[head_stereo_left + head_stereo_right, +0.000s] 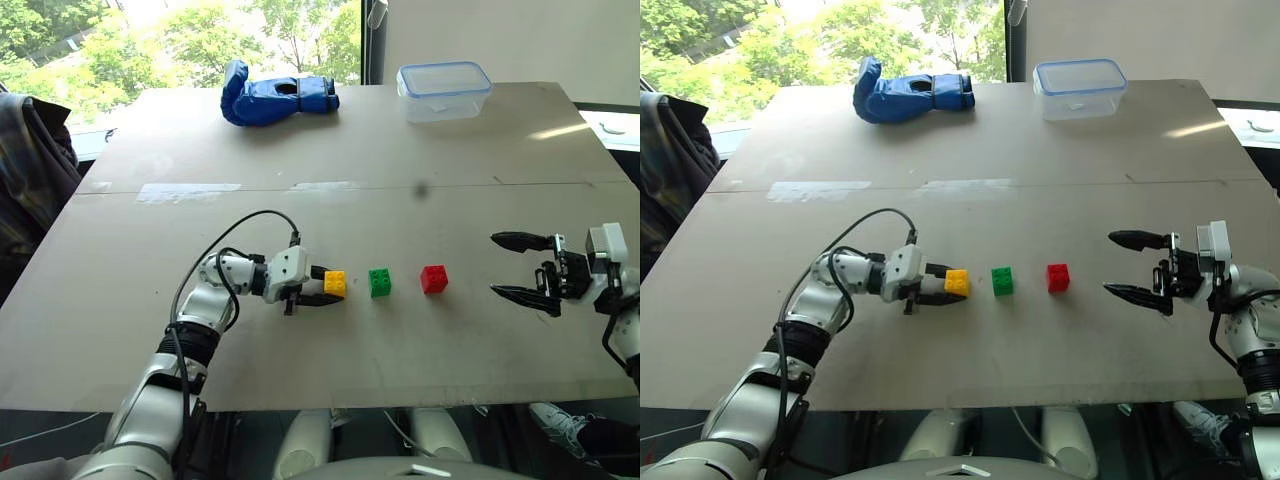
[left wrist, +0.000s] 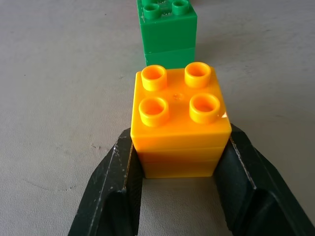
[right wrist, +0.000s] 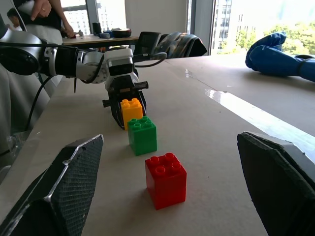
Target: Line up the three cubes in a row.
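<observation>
Three studded cubes stand on the table in a line across the near middle. The yellow cube (image 1: 335, 284) is leftmost, the green cube (image 1: 380, 282) is a small gap to its right, and the red cube (image 1: 434, 278) is further right. My left gripper (image 1: 324, 286) lies low over the table, pointing right, shut on the yellow cube (image 2: 179, 123) with a black finger against each side. The green cube (image 2: 167, 32) sits just beyond it. My right gripper (image 1: 510, 267) is open, pointing left, off to the right of the red cube (image 3: 166, 179) and apart from it.
A blue glove (image 1: 275, 96) lies at the far edge of the table (image 1: 320, 215). To the glove's right, at the far right, stands a clear lidded container (image 1: 444, 90). A dark jacket (image 1: 30, 170) hangs past the left edge. Bare tabletop lies between cubes and far objects.
</observation>
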